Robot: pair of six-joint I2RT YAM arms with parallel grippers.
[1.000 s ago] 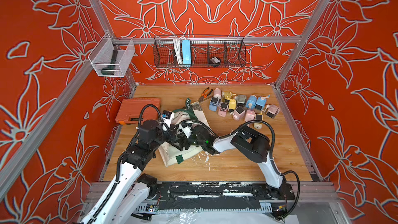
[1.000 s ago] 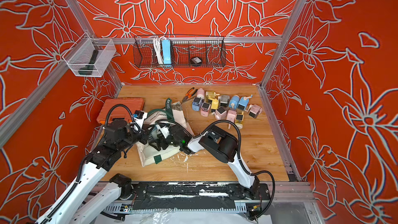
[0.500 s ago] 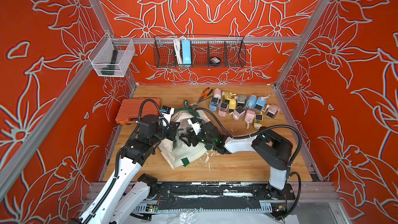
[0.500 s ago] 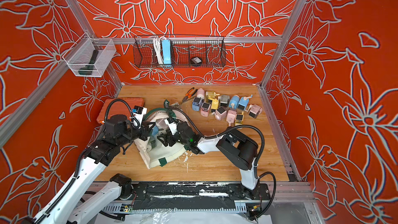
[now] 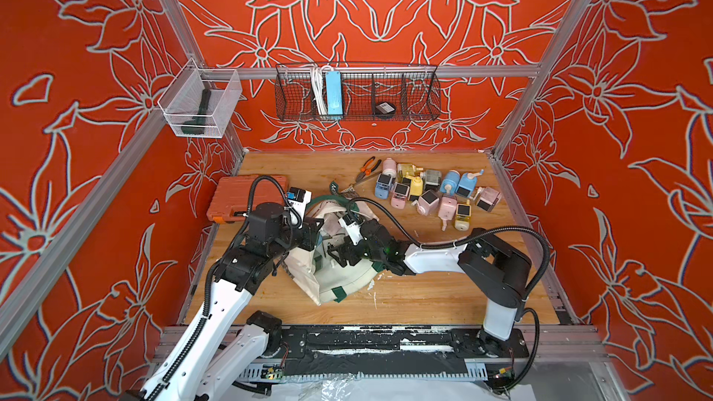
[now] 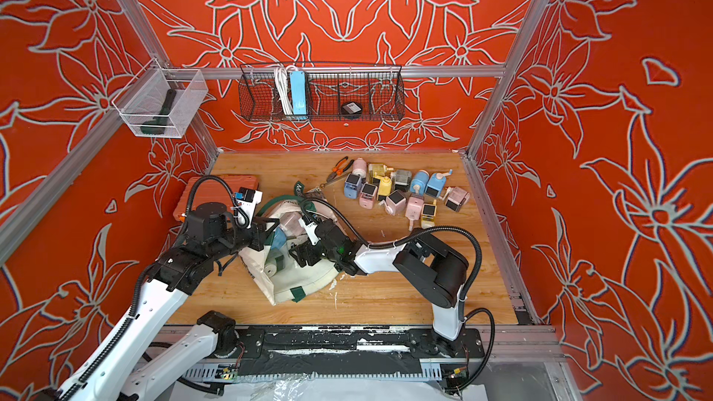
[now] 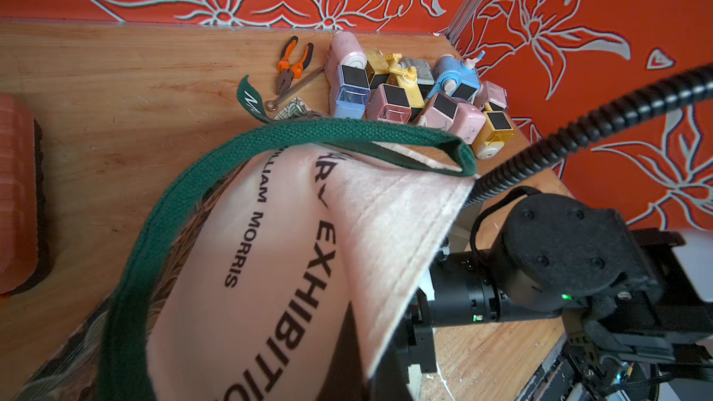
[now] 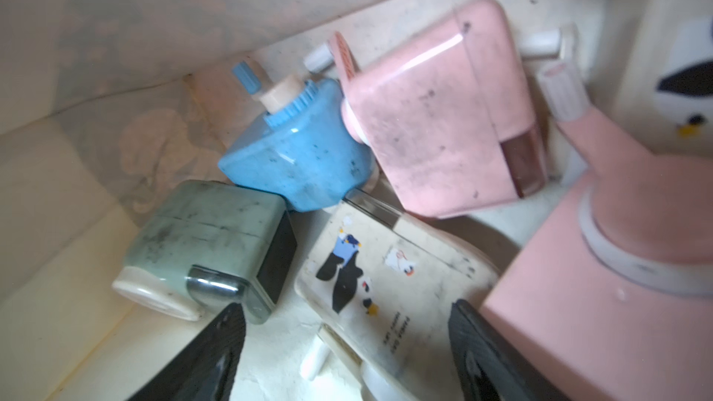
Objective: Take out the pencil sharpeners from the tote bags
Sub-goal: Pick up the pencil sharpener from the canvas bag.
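A cream tote bag [image 5: 339, 283] with green straps lies at the table's middle, its mouth held up. My left gripper [image 5: 311, 232] is at the bag's rim, shut on the cloth; in the left wrist view the cloth [image 7: 270, 264] hides the jaws. My right gripper [image 8: 347, 356] is inside the bag and open, and a white pencil sharpener [image 8: 386, 283] lies between its fingers [image 8: 216, 352], ungripped. Blue [image 8: 297, 156], pink [image 8: 443, 121] and grey-green [image 8: 208, 248] sharpeners lie round it. Several more sharpeners [image 5: 432, 190] are heaped on the table at the back right.
An orange tool case [image 5: 247, 198] lies at the left, close to my left arm. Orange-handled pliers [image 5: 366, 167] and a spanner lie beside the heap. A wire basket [image 5: 357, 96] and a clear bin [image 5: 200, 108] hang on the walls.
My left gripper has raised the bag's rim, so the mouth stands wider. The right gripper has moved a little to the right in the bag's mouth, and that arm's elbow has swung to the right.
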